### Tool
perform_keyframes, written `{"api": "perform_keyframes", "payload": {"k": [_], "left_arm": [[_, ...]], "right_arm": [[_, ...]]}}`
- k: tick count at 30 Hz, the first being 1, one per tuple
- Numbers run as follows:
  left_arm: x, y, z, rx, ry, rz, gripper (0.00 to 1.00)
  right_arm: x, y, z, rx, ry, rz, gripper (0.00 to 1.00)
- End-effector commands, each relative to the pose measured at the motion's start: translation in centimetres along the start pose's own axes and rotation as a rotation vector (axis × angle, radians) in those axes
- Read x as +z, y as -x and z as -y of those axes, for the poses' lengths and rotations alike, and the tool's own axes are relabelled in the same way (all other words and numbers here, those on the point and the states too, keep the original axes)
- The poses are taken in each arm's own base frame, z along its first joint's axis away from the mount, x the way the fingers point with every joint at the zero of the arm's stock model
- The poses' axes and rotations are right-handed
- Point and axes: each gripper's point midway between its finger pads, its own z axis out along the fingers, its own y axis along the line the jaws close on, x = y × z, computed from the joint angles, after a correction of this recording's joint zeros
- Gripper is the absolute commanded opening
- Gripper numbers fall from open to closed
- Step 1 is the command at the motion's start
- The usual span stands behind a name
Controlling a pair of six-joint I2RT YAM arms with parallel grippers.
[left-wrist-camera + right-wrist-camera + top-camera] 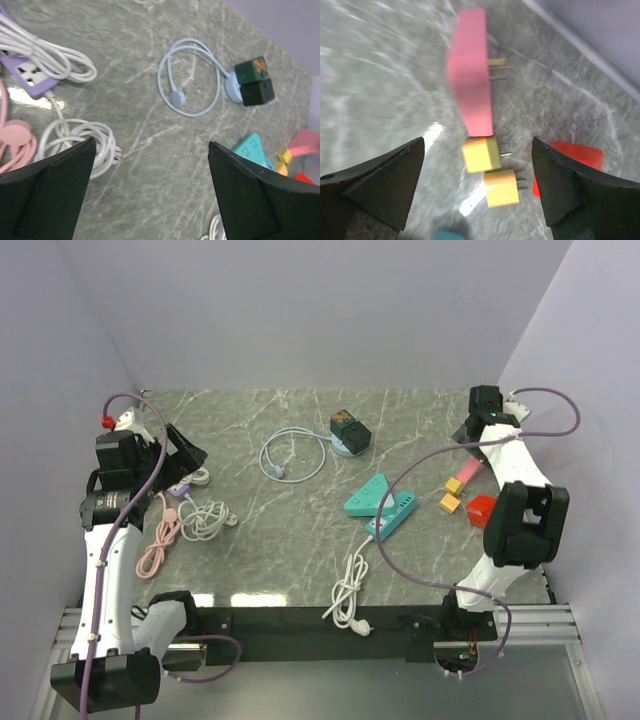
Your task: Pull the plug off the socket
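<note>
1. I've got the marble table (260, 530) filling the overhead view, with both arms bolted at its near edge.
2. The left gripper (151, 145) hangs over the far-left clutter with its jaws spread wide, and nothing sits between them.
3. Over at the far right, the right gripper (478, 140) is also spread wide and holds nothing. It hovers just above the small plugs.
4. The teal power strip (380, 502) lies right of centre, and its white cable (350, 590) trails to the near edge.
5. A light-blue cable (290, 455) loops at far centre and runs to a round base carrying green and black cubes (350, 430).
6. On the left I see a purple power strip (30, 75), a white coil (85, 140) and a pink cable (155, 545).
7. The pink plug (470, 70) lies flat on the table at the right. Its prongs are bare and it sits apart from the teal strip.
8. Two yellow plugs (481, 154) lie side by side just near of it, with a red plug (575, 155) to their right. This wrist view is blurry.
</note>
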Motion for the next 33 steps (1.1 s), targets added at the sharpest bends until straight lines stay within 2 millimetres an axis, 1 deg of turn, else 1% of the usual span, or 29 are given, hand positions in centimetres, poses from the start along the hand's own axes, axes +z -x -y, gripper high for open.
{"api": "perform_keyframes", "payload": {"k": [1,4,5,7,8,9,10,11,12,13,14,15,16,17,18,19,20,21,22,23,24,25,26,27,28,29,31,32,33], "left_arm": [[-0.5,-0.2,2.6,0.019,-0.132,-0.018,1.00],[-0.4,-1.2,3.8,0.038,-0.198,-0.057,0.99],[-0.3,-1.7,4.2,0.043,-0.221,-0.076,1.00],[-0.3,-2.7,5.4,0.065,-0.269,-0.110,0.99],[-0.1,-3.2,5.9,0.074,-0.292,-0.127,0.99],[-0.2,-4.5,7.3,0.102,-0.340,-0.165,0.99],[-0.2,-5.2,8.0,0.113,-0.358,-0.184,0.99],[-0.3,-6.7,9.4,0.145,-0.395,-0.223,0.99],[0.0,-7.1,9.8,0.149,-0.388,-0.222,0.99],[0.0,-7.6,10.3,0.153,-0.398,-0.231,0.99],[0.2,-8.2,10.5,0.151,-0.400,-0.244,0.99],[0.1,-8.7,11.5,0.141,-0.427,-0.247,0.99],[0.3,-9.1,11.9,0.134,-0.437,-0.258,0.99],[0.5,-9.7,12.1,0.128,-0.444,-0.271,0.99],[0.2,-10.4,13.0,0.126,-0.471,-0.284,1.00],[0.7,-10.8,13.1,0.127,-0.459,-0.289,0.99],[0.7,-11.1,13.5,0.132,-0.462,-0.293,0.99],[0.5,-11.8,14.1,0.143,-0.477,-0.306,0.99],[0.9,-12.1,14.2,0.145,-0.466,-0.309,0.99],[0.9,-12.4,14.6,0.150,-0.471,-0.314,0.99],[0.7,-12.8,15.0,0.160,-0.480,-0.324,0.99],[0.9,-13.1,15.1,0.164,-0.475,-0.334,0.99],[0.9,-13.4,15.4,0.173,-0.478,-0.338,1.00],[0.9,-13.5,15.5,0.178,-0.475,-0.341,0.99],[0.9,-13.6,15.6,0.181,-0.474,-0.346,0.99],[0.9,-13.5,15.7,0.184,-0.472,-0.337,0.99],[0.7,-13.4,15.8,0.185,-0.475,-0.334,1.00],[0.8,-13.4,15.7,0.185,-0.468,-0.334,0.99],[0.7,-13.4,15.7,0.185,-0.467,-0.331,0.99]], "right_arm": [[-5.1,4.6,-0.7,0.031,0.122,0.093,0.94],[-7.6,4.1,-1.5,-0.018,0.212,0.064,0.95],[-9.2,3.5,-2.5,-0.041,0.286,0.053,0.95],[-9.9,1.6,-2.7,-0.080,0.332,0.023,0.95],[-11.4,1.3,-3.3,-0.085,0.397,0.035,0.95],[-11.3,-0.8,-3.3,-0.098,0.428,-0.015,0.95],[-11.7,-1.8,-3.4,-0.097,0.461,-0.034,0.95],[-13.2,-2.4,-3.9,-0.088,0.540,-0.045,0.95],[-13.0,-4.2,-3.5,-0.093,0.547,-0.079,0.95],[-13.4,-5.0,-3.4,-0.082,0.567,-0.092,0.95],[-14.5,-4.8,-3.2,-0.053,0.612,-0.064,0.95],[-14.4,-7.4,-3.0,-0.029,0.642,-0.136,0.95],[-14.6,-8.2,-2.8,0.001,0.659,-0.150,0.95],[-15.8,-7.8,-2.9,0.042,0.722,-0.115,0.95],[-15.5,-10.6,-2.8,0.040,0.732,-0.165,0.95],[-15.5,-11.2,-2.5,0.057,0.734,-0.167,0.95],[-16.1,-11.1,-2.7,0.095,0.772,-0.143,0.95],[-15.4,-12.8,-2.4,0.096,0.766,-0.169,0.95],[-15.4,-13.6,-2.5,0.098,0.782,-0.185,0.95],[-15.3,-13.8,-2.8,0.115,0.797,-0.183,0.96],[-14.5,-15.0,-2.5,0.137,0.783,-0.213,0.96],[-14.1,-15.6,-2.6,0.149,0.780,-0.226,0.96],[-14.0,-15.5,-3.0,0.183,0.797,-0.225,0.96],[-13.3,-16.3,-2.7,0.192,0.787,-0.235,0.96],[-13.0,-16.6,-2.8,0.213,0.785,-0.239,0.97],[-13.0,-16.3,-3.2,0.234,0.808,-0.224,0.97],[-12.0,-17.5,-3.3,0.260,0.792,-0.262,0.97],[-12.1,-17.3,-3.9,0.279,0.816,-0.268,0.97],[-11.9,-17.8,-4.1,0.281,0.821,-0.286,0.97]]}}
